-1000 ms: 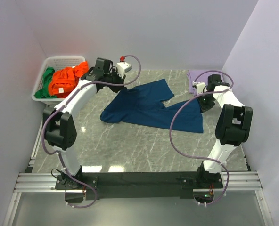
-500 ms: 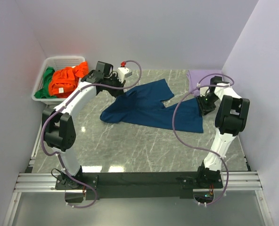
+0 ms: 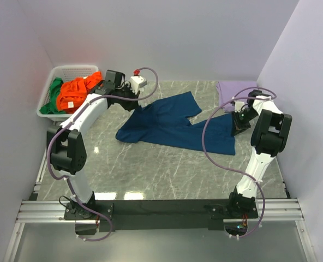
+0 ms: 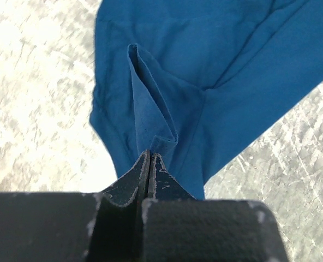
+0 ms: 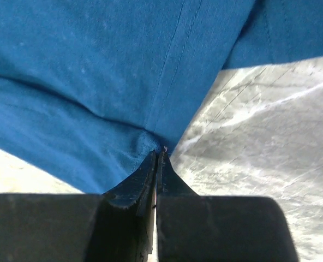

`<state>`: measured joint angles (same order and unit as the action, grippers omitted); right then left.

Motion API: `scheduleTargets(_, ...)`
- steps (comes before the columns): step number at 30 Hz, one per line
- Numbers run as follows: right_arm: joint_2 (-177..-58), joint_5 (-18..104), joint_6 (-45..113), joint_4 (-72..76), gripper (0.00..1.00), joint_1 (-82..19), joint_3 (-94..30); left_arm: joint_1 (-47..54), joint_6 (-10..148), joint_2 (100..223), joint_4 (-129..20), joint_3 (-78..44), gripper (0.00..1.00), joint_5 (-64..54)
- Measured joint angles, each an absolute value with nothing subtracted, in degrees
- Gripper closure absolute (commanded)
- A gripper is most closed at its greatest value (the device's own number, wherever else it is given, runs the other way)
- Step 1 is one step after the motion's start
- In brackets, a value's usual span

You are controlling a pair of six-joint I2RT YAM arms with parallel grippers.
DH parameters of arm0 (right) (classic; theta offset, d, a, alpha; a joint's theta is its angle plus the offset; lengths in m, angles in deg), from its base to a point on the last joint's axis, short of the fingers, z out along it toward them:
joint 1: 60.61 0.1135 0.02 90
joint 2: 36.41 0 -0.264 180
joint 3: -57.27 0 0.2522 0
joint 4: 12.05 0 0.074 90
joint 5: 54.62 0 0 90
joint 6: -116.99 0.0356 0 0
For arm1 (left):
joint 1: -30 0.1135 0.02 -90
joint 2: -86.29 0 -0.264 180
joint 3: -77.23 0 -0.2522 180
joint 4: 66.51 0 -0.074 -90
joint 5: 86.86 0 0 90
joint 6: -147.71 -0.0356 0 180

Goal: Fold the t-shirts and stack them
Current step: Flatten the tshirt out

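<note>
Left claw (image 4: 149, 155): clenched; the two fingers are pressed flat together, and a raised fold of the navy t-shirt (image 4: 221, 71) is pinched at their tips

Cloth just ahead of the left claw: a narrow ridge is drawn up from the tips; the rest of the shirt is spread beyond it and to its right; the bare marble table (image 4: 36, 82) is seen to the left and at the lower right

Right claw (image 5: 159, 152): clenched; the fingers are closed on the shirt's edge, where the cloth is puckered right at the tips beside a stitched seam

Cloth ahead of the right claw: blue fabric is spread above and to the left of the tips; grey marble is exposed to their right

Between the claws: the shirt is laid rumpled on the table, stretched from the left claw at one end to the right claw at the other; one flap is turned toward the back wall

Left of the left claw, seen from above: a white slotted basket (image 3: 69, 70) is set in the far corner, well apart from the navy shirt; an orange t-shirt (image 3: 77, 94) and a green t-shirt (image 3: 54, 90) are heaped in it

Beyond the right claw: a lavender cloth (image 3: 231, 87) is laid flat in the far right corner, near the claw
</note>
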<state>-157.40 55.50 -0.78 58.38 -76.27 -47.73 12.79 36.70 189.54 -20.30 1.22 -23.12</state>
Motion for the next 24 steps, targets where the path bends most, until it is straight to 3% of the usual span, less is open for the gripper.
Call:
scheduleTargets(11,-148.2,56.0,-1.0,62.0,1.00,-78.2,-48.4,20.2,38.8,186.8,-20.2,0.9,1.00,-24.3)
scheduleTargets(17,-138.1,57.6,-1.2,64.6,1.00,-78.5,-50.2,24.6,40.7,173.0,-20.9,-3.7,1.00,-26.1)
scheduleTargets(24,-126.9,63.6,1.7,65.4,1.00,-83.8,-60.7,33.0,46.9,154.3,-25.7,-6.0,1.00,-27.7)
